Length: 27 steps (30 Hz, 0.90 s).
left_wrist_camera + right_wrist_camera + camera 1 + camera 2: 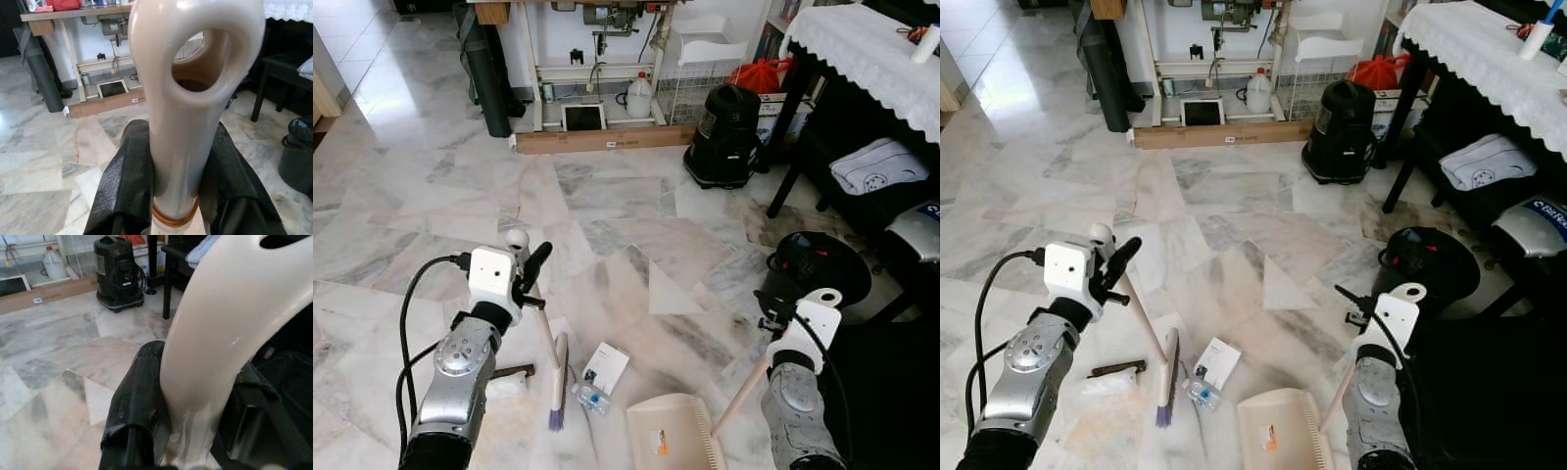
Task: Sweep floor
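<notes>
The left gripper [530,279] has its fingers clamped on a cream broom [551,364] whose bristles rest on the marble floor [607,206]. At the broom's 3 o'clock lies the dustpan [671,433], its handle pinched in the right gripper's [188,411] fingers. A carton [605,367] lies between them.

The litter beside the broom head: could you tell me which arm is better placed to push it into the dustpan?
Left. Its claw grips the broom, whose bristles sit right beside the litter. The right claw holds the dustpan.
</notes>
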{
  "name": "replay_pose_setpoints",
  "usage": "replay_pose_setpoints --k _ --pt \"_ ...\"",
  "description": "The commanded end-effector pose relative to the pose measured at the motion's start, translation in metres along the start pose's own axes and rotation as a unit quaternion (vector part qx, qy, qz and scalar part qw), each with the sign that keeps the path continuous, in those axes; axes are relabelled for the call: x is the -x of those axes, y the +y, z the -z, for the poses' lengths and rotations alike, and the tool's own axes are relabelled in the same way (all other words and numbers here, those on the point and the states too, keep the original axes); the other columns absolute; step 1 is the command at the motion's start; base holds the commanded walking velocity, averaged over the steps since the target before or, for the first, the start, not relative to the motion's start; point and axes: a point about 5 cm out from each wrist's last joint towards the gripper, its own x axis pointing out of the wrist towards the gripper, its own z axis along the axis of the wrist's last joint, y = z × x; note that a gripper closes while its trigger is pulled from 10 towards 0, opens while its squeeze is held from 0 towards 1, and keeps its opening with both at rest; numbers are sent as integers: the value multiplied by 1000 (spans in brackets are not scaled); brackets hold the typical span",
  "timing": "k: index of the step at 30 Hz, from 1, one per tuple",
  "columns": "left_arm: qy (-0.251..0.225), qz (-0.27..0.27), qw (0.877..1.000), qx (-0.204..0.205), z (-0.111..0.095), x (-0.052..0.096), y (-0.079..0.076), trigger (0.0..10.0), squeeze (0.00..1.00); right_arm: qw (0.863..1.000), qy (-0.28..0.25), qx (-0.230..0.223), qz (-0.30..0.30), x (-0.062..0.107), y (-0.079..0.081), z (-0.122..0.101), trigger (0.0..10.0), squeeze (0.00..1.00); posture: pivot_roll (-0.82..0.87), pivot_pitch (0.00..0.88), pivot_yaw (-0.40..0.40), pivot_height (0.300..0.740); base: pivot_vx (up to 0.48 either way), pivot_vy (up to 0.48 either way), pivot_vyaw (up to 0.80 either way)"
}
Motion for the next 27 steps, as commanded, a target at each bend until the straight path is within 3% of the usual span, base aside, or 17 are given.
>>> replay_pose_setpoints --k 1,8,18,22,27 --pt "-7 7 1000 -20 -4 -1 1 10000 0 1000 -4 8 6 -3 -2 -2 10000 0 -94 119 -35 740 0 0 0" --pt "-6 9 1000 -22 -4 -1 6 10000 0 996 80 45 12 -2 -3 20 10000 0 -77 113 -31 740 0 0 0" --pt "-7 8 1000 -14 -5 -3 8 10000 0 986 160 33 20 2 -6 37 10000 0 -77 104 -32 740 0 0 0" --pt "-7 9 1000 -11 -5 -3 8 10000 0 972 232 20 14 3 -7 47 10000 0 -77 104 -32 740 0 0 0" --pt "-7 14 1000 -11 -5 -4 6 10000 0 967 253 21 6 2 -4 48 10000 0 -81 97 -33 740 0 0 0"
